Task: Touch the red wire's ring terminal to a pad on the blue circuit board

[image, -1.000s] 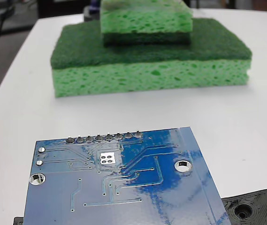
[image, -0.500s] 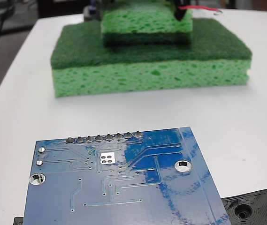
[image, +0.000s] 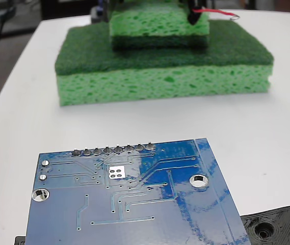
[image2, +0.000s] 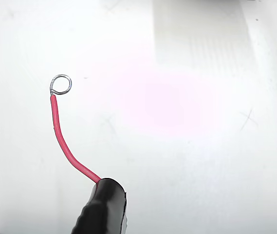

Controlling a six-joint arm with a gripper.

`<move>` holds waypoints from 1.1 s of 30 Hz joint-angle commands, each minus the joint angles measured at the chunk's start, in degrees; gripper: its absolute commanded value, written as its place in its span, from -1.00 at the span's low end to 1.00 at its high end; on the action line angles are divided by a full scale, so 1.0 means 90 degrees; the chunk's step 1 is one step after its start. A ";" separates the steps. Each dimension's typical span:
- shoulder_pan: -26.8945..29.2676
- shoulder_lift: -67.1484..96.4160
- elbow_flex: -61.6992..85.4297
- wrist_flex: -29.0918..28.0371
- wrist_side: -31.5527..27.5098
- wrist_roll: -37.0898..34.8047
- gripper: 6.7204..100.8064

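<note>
Silvery ring terminal (image: 234, 17) on thin red wire (image: 213, 11) hangs at surface's far edge, well apart from glossy blue circuit board (image: 134, 204) at near edge; pincer state cannot be told.

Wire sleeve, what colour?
Black; the sleeve shows best in the wrist view, with the red wire coming out of it.

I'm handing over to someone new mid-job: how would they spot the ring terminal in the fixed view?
Find the stacked green sponges at the far end of the table, then the red wire running rightward above the top sponge's right corner. The ring terminal is the tiny silvery loop at that wire's right end; unlike the silver-rimmed holes of the blue circuit board, it is nowhere near the board.
</note>
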 commanded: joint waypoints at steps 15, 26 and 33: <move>-0.0039 0.0010 -0.0029 -0.0020 -0.0049 -0.0068 0.99; -0.0117 0.0010 -0.0029 -0.0020 0.0020 -0.0049 0.99; -0.0117 0.0010 -0.0029 -0.0020 0.0029 -0.0039 0.99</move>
